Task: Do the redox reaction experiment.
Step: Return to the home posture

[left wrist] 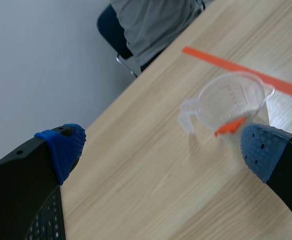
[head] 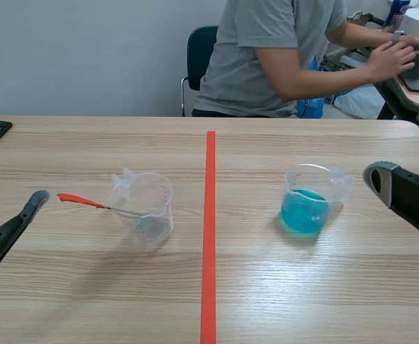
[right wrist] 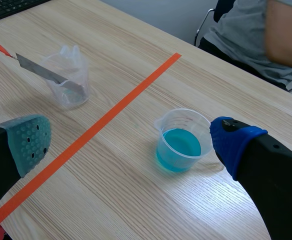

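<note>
Right of the tape line (head: pixel 210 215) on the counter (head: pixel 87 301), the cup of blue liquid (head: pixel 306 208) stands just left of the open right gripper (right wrist: pixel 128 142), much nearer to it than to the open left gripper (left wrist: pixel 163 147).

Table (head: pixel 87 301): clear beaker (head: pixel 146 209), blue-filled beaker (head: pixel 306 209)

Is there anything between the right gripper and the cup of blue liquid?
Nothing visible. The right gripper is open, and the cup of blue liquid stands just ahead, close beside one finger, with only bare table between.
</note>
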Robot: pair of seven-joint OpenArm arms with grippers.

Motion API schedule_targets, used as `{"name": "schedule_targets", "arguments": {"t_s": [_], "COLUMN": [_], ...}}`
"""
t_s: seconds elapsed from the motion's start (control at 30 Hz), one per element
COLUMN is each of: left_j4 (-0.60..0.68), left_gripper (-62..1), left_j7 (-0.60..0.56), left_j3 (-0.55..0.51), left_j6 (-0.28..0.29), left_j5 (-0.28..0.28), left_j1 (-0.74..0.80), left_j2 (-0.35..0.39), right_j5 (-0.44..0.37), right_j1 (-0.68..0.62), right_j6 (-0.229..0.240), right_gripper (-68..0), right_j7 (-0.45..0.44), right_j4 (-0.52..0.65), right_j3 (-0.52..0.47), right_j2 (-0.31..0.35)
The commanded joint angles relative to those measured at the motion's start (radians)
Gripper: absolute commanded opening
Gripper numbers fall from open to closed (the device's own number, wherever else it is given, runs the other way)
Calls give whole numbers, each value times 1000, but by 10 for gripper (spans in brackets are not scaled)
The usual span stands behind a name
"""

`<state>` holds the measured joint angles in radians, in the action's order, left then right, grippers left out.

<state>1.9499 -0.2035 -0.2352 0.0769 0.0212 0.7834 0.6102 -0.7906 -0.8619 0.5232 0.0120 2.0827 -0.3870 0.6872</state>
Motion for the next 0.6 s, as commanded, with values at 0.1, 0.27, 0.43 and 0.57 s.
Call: {"name": "schedule_targets", "arguments": {"t_s": [0.1,0.27,0.43,0.57], "left_j4": [34,34,34,34], "left_gripper": [14,14,14,14], "left_j7": [18,18,18,21], "left_j3": [0,-1,-1,-1], "left_j6": [-2,-2,-2,-2], "left_j5": [-6,-6,-5,-2], "left_j1": [-5,-5,-5,-5], "left_j2": [6,5,5,5], "right_j5": [-10,-10,-10,-10], "right_j1": [11,11,11,11], "right_j6": [-3,-3,-3,-3], "right_gripper": [4,4,4,4], "right_j7": [-11,-11,-11,-11], "right_j4": [19,19,19,19], "right_j3": [-7,-7,-7,-7], "right_j2": [0,0,0,0]}}
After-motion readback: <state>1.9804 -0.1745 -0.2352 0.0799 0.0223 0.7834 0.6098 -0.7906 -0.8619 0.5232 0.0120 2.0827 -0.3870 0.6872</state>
